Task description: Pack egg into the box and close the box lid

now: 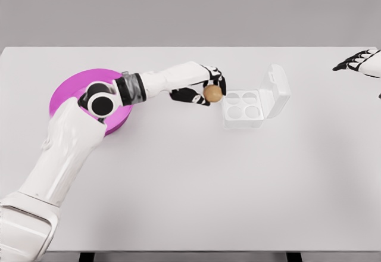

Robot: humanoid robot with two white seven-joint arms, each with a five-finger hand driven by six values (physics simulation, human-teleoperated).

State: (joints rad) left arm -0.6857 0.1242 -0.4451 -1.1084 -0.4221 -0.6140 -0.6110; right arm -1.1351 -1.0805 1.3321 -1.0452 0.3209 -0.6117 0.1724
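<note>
Egg (212, 93) gripped in left hand (205, 90), just left of open box (243, 108) on counter (190, 184). Step: carrying egg to a cup. Next, I'd say: lower into empty cup, release, then shut lid (277, 90). Right hand (357, 61) idle far right, fingers relaxed.

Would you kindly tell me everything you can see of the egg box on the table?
The egg box is a small, clear, plastic-looking carton with four round cups, all empty. Its hinged lid stands open, raised on the far right side. It sits upright on the white table, right of centre. Nothing is seen touching it; the left hand, holding a brown egg, is just beside its left edge.
</note>
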